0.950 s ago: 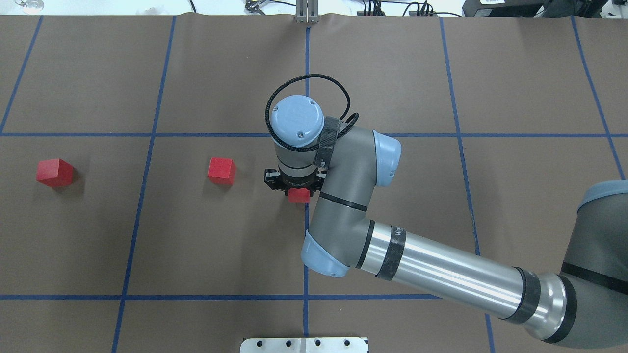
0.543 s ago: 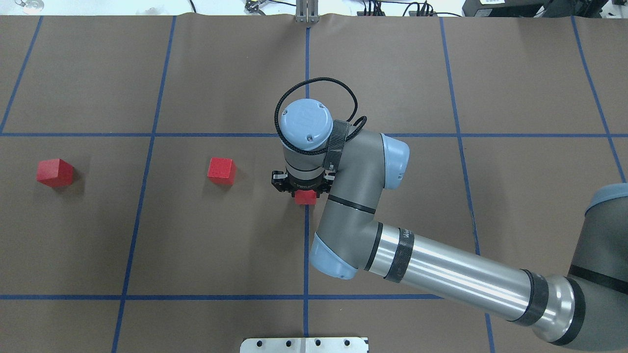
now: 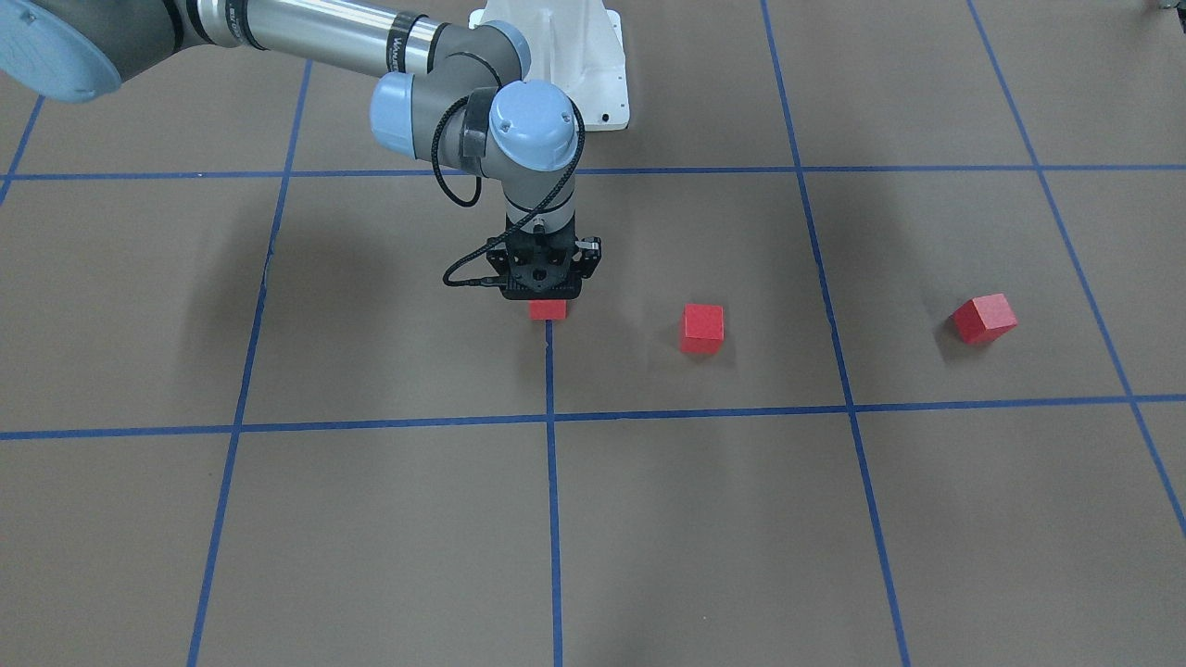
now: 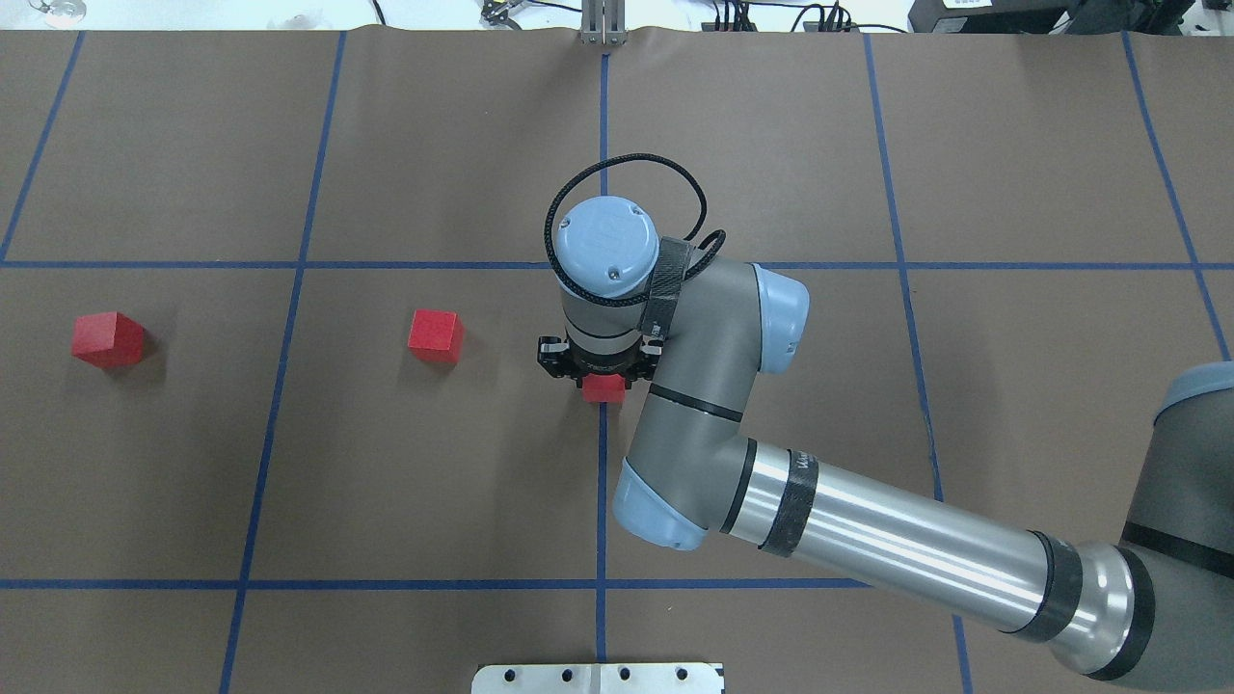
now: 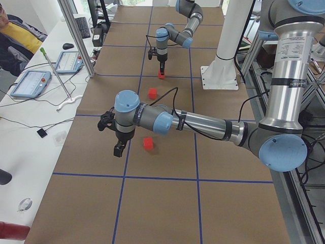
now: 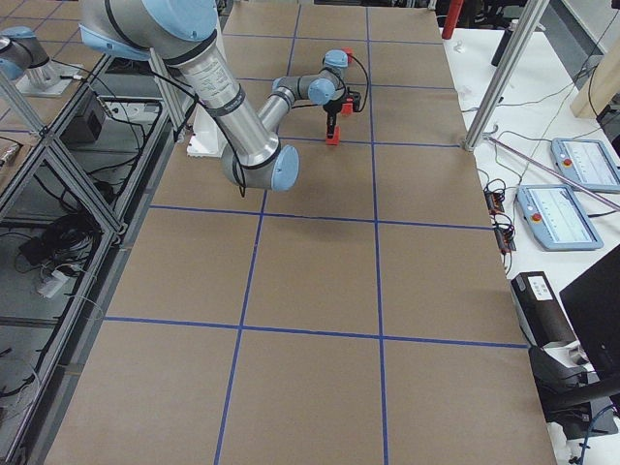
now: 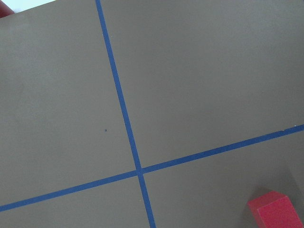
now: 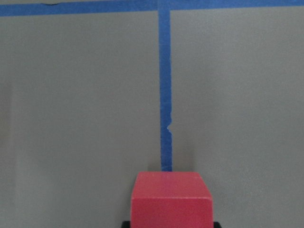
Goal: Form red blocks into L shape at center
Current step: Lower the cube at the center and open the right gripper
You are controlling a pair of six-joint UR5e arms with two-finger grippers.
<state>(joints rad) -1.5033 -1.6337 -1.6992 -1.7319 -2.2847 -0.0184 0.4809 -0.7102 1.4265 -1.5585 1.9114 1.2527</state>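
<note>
Shifted slightly toward the blue centre line [image 4: 602,482] since a second ago: right claw [image 3: 547,298], pinching first red block [image 4: 603,387] at that line; second red block [image 4: 436,334] nearby on the tabletop [image 4: 771,145], third red block [image 4: 107,338] well apart; left claw [image 5: 118,151], open and empty, raised above the tabletop; estimate: one of three being placed, L unformed.

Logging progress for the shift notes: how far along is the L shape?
Done: nothing yet; no two blocks touch. In hand: the right hand grips one red block at the centre line. Left: the second block and third block sit apart on the robot's left, unplaced.
</note>
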